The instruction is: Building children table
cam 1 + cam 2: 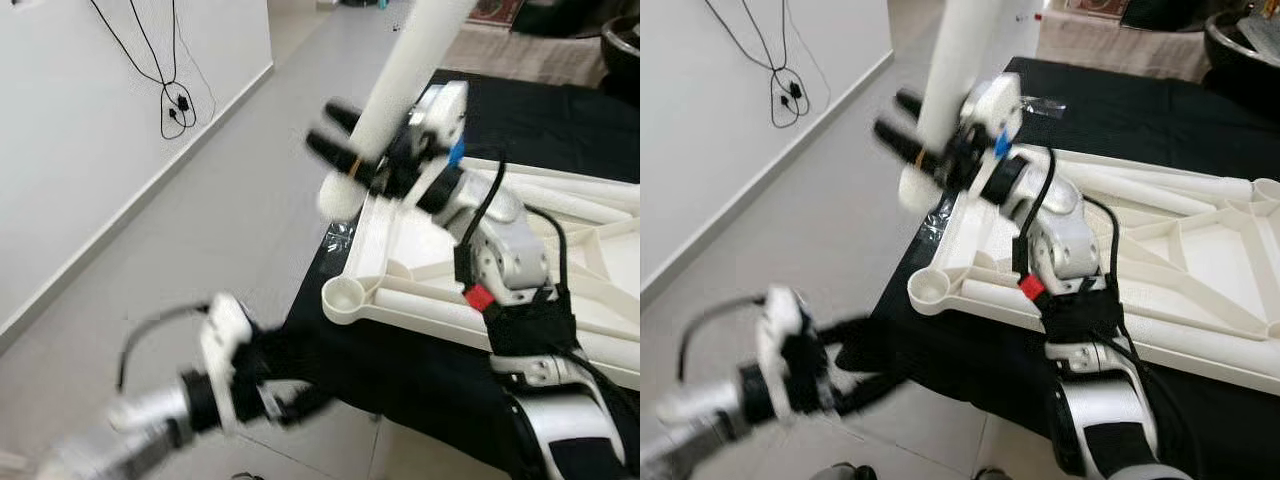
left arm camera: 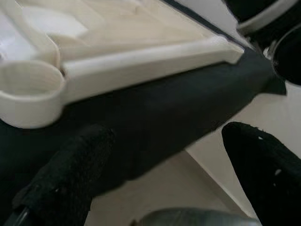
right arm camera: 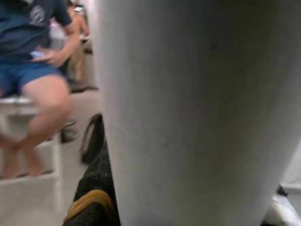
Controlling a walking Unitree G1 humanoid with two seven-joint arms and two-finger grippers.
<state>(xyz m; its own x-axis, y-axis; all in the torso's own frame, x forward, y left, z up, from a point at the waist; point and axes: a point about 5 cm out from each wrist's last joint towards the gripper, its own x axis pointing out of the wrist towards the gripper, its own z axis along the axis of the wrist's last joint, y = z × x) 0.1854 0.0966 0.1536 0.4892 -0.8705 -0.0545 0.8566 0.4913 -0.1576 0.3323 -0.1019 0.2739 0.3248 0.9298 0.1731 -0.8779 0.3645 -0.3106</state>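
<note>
Early yet, by the look; top (image 1: 560, 262) upside down on black cloth (image 1: 400, 370), near-left socket (image 1: 345, 296) empty; leg (image 1: 395, 80) pinched in right gripper (image 1: 345, 150) above the far-left corner; left gripper (image 1: 290, 400) spread, low by cloth edge.

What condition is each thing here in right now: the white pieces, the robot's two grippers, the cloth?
White cylindrical table leg: lifted, tilted, held in the right gripper.
Right gripper: shut on the leg, above the frame's corner.
White plastic table frame: lying flat, underside up; round corner socket empty.
Left gripper: open, holding nothing, low beside the cloth's edge.
Black cloth: spread under the frame.
</note>
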